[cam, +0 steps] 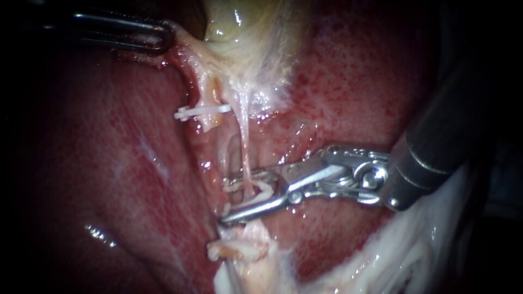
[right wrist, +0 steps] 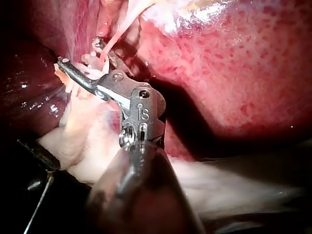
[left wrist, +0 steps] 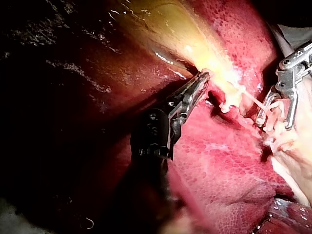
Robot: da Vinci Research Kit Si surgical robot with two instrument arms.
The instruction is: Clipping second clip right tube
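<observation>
Clipping in hand: my right tool [cam: 226,200], jaws apart, straddles the right tube [cam: 245,144] below-right of the white clip [cam: 202,111]. Left tool [cam: 165,36], above-left of that clip, grips the gallbladder [cam: 239,22] edge. Next, I think: close fully, w/o tearing.

Endoscope close — both wrist cameras share the tube [cam: 246,147].

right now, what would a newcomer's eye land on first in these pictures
The shiny right instrument stands out first, mid-scene in the endoscope view, its jaws open around a thin pale tube. Up and to the left of it, a white clip sits across another tube. At the top left, the left instrument is shut on pale tissue beside the yellowish gallbladder.
</observation>
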